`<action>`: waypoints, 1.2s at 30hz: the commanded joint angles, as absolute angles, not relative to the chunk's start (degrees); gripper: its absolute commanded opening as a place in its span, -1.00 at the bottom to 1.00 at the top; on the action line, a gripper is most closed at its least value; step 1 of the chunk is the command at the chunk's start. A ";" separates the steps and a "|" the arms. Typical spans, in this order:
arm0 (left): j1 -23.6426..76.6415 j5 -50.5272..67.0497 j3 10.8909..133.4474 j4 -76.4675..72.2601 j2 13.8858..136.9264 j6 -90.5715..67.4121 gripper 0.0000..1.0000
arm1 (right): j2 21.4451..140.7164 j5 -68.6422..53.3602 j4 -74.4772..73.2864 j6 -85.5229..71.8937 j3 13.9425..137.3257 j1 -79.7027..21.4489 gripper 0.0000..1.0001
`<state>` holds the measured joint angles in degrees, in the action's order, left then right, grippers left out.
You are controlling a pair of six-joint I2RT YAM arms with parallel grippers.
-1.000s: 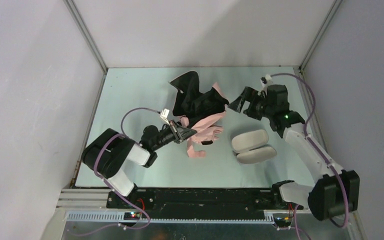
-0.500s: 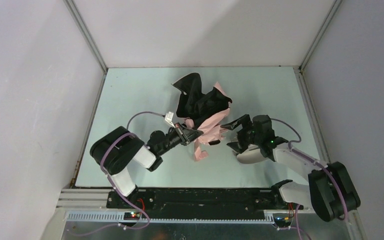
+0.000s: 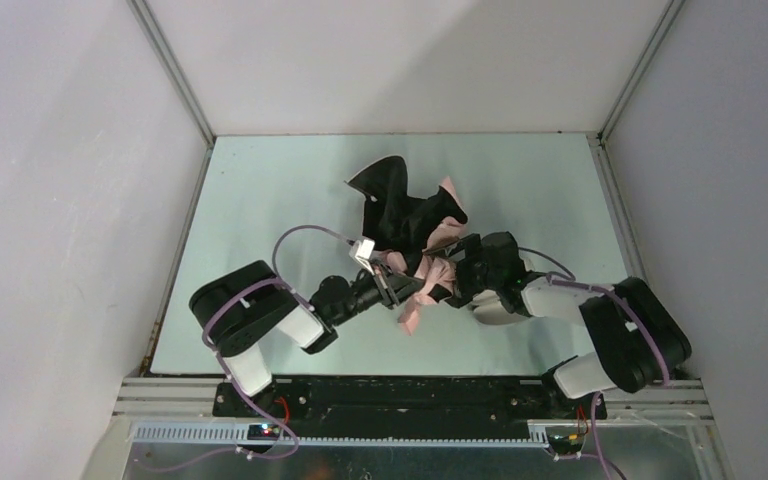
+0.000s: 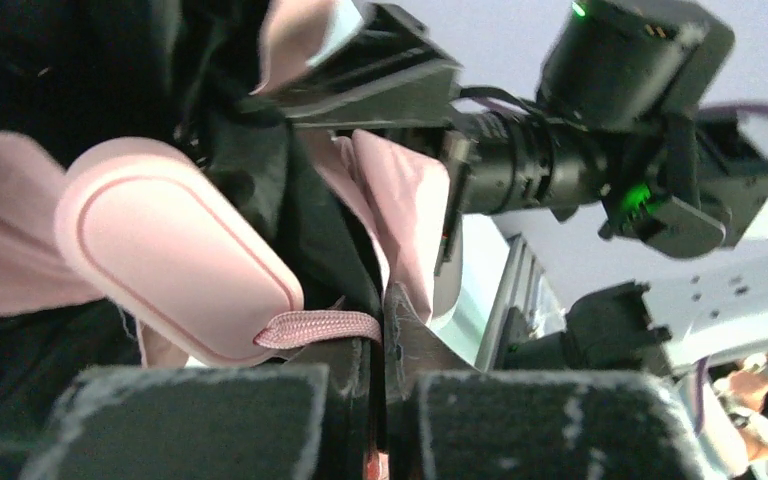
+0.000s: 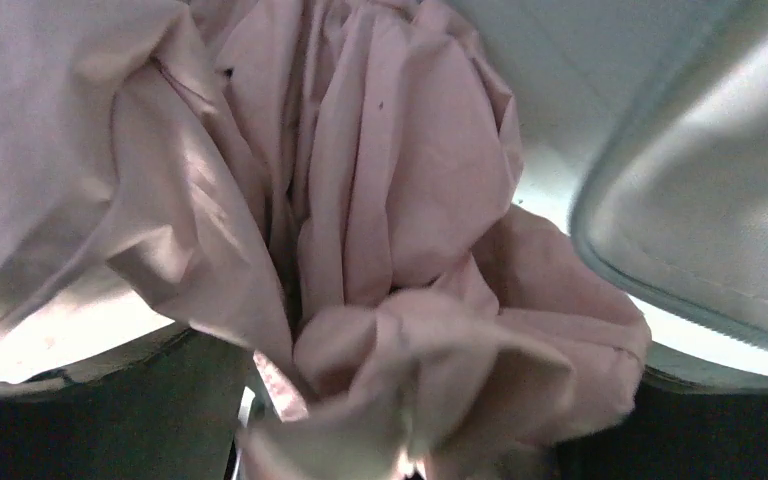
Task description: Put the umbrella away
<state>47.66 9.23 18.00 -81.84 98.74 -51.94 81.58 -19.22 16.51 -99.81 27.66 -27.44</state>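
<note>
The umbrella (image 3: 410,215) lies crumpled mid-table, with black lining and salmon-pink fabric. In the left wrist view its pink handle (image 4: 170,260) is close in front, and its strap (image 4: 320,325) runs into my left gripper (image 4: 385,345). That gripper is shut on the strap and a fold of black fabric. In the top view the left gripper (image 3: 405,288) is at the umbrella's near edge. My right gripper (image 3: 452,275) faces it from the right. In the right wrist view its jaws (image 5: 400,445) stand wide apart with bunched pink fabric (image 5: 360,200) between them.
The pale grey-lilac hard case (image 3: 492,308) lies just right of the umbrella, largely hidden under my right arm. Its rim shows at the upper right of the right wrist view (image 5: 710,200). Enclosure walls ring the mat (image 3: 260,200).
My right arm swung from the back right down to the centre and pushed its open jaws into the pink fabric beside the case. My left gripper shifted right and nearer, dragging the umbrella.
</note>
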 commanded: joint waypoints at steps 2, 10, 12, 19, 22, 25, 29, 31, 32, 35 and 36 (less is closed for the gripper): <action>53.46 11.34 20.69 -85.41 98.53 -38.34 -0.94 | 88.22 -19.68 25.93 -102.97 30.49 -29.15 0.87; 54.74 7.30 14.83 -81.27 91.64 -33.67 0.23 | 86.20 -15.71 21.31 -95.38 32.36 -28.08 -0.97; 54.75 5.94 14.36 -69.09 83.92 -31.14 0.40 | 83.82 -14.13 14.34 -90.05 35.49 -27.22 -1.00; 54.63 -6.75 22.70 -21.98 54.73 -23.07 0.92 | 82.18 -4.81 -14.73 -66.92 52.71 -27.28 -1.00; 52.93 -15.41 26.90 -7.65 48.09 -22.13 0.99 | 82.92 -7.41 -19.18 -61.32 55.05 -26.81 -1.00; 47.98 -20.13 28.25 -1.52 45.79 -27.31 0.99 | 82.11 -9.07 -21.17 -53.90 55.87 -26.64 -1.00; 35.37 -12.84 35.79 7.88 50.09 -30.35 0.99 | 81.45 -10.67 -27.87 -45.07 59.38 -26.74 -1.00; 32.96 -13.70 40.42 10.73 54.38 -29.71 0.99 | 81.64 -12.44 -32.05 -42.02 61.46 -26.99 -1.00; 32.39 -14.32 43.17 11.34 57.23 -29.33 0.99 | 81.32 -13.46 -33.79 -40.87 62.04 -26.98 -1.00; 31.86 -16.88 46.74 10.88 63.42 -28.71 0.99 | 79.05 -15.33 -35.65 -39.44 62.21 -27.06 -1.00; 31.71 -16.79 47.98 9.77 64.58 -28.34 0.99 | 78.50 -15.67 -35.58 -39.32 62.18 -26.96 -1.00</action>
<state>32.45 -14.61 42.26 7.33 59.57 -28.62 83.22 -11.70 -31.33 -44.97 59.24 -26.79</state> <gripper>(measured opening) 0.995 0.111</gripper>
